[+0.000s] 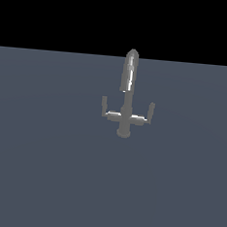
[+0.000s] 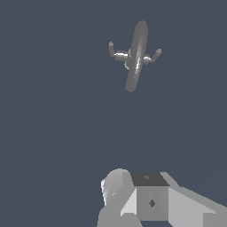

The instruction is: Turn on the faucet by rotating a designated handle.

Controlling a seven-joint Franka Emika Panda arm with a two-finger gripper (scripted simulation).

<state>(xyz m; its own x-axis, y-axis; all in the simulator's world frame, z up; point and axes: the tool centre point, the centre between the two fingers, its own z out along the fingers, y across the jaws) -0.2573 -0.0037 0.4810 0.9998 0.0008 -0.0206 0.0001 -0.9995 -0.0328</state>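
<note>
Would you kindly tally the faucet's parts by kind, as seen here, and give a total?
Spout: 1
Base column: 1
Side arms: 2, the handle on the exterior view's left and its twin on the right
Total: 4 parts of 1 faucet

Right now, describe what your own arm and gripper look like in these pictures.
Only the wrist view shows any of it: a blocky, faceted grey gripper body in pale and mid-grey panels, with a rounded light-grey part beside it, a darker top face and a small dark diamond marking. No cables or fingertips show. The exterior view shows no arm.
</note>
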